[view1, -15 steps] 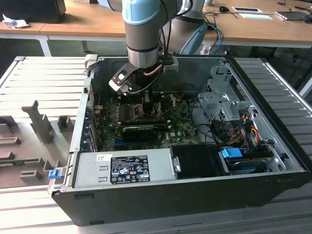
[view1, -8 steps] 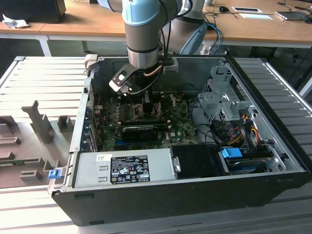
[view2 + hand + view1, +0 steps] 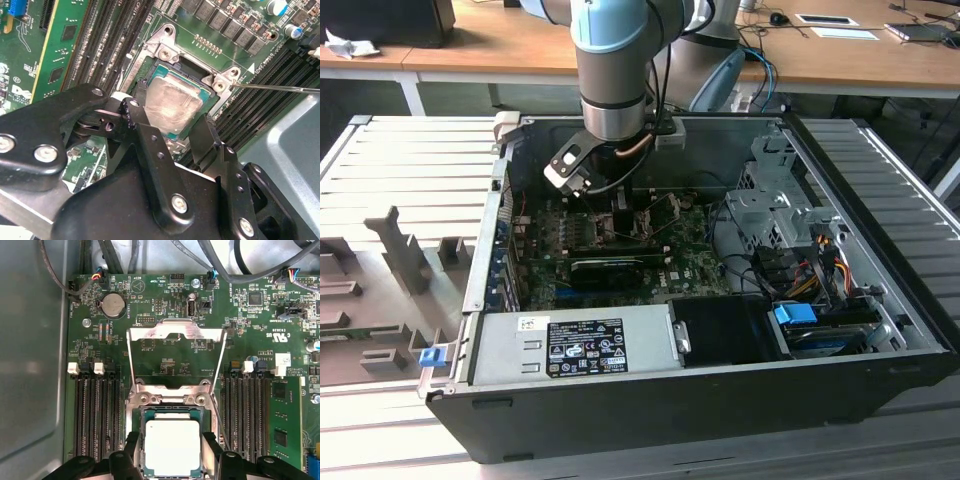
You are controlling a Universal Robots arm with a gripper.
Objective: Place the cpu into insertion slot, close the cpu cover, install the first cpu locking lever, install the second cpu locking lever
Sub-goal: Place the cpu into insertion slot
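The cpu (image 3: 172, 447) (image 3: 172, 105), a silver-topped square chip with green edges, lies in the insertion slot (image 3: 170, 398) (image 3: 167, 50) on the green board. My gripper (image 3: 172, 452) (image 3: 172, 120) hangs right over it. One black finger (image 3: 134, 114) is open at one side of the chip and the other finger (image 3: 207, 132) on the opposite side. The cpu cover (image 3: 175, 331), a silver frame plate, is swung up and back from the socket on its hinge. A thin locking lever (image 3: 280, 89) sticks out sideways from the socket corner. In the exterior view the arm (image 3: 612, 90) reaches down into the case.
Long black memory slots (image 3: 97, 415) (image 3: 247, 415) flank the socket on both sides. Cables (image 3: 235, 260) run along the board's edge, near a coin battery (image 3: 112, 305). The case wall (image 3: 30, 365) stands close by. A power supply (image 3: 575, 345) and drive cage (image 3: 770, 200) fill the case.
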